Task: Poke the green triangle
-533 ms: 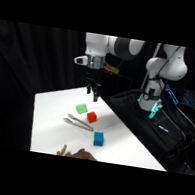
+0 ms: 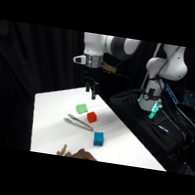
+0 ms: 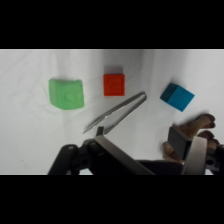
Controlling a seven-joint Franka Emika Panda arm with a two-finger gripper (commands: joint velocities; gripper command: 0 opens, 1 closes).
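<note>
I hold the gripper (image 2: 91, 90), whose finger state I cannot tell, above the table, and should move over the green triangle (image 2: 82, 108), then descend straight, avoiding the nearby red cube (image 2: 91, 117).

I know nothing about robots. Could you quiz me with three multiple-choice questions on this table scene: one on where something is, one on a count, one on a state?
1. What lies right beside the green triangle in the side view?
A. red cube
B. blue cube
C. a cup

2. How many coloured blocks are on the table?
A. two
B. three
C. five

3. How is the gripper placed?
A. pressing on the green triangle
B. lifting the tongs
C. above the table, clear of the blocks

Answers: 1 A, red sits next to green. 2 B, green, red and blue. 3 C, it hangs over the table, touching nothing.
</note>
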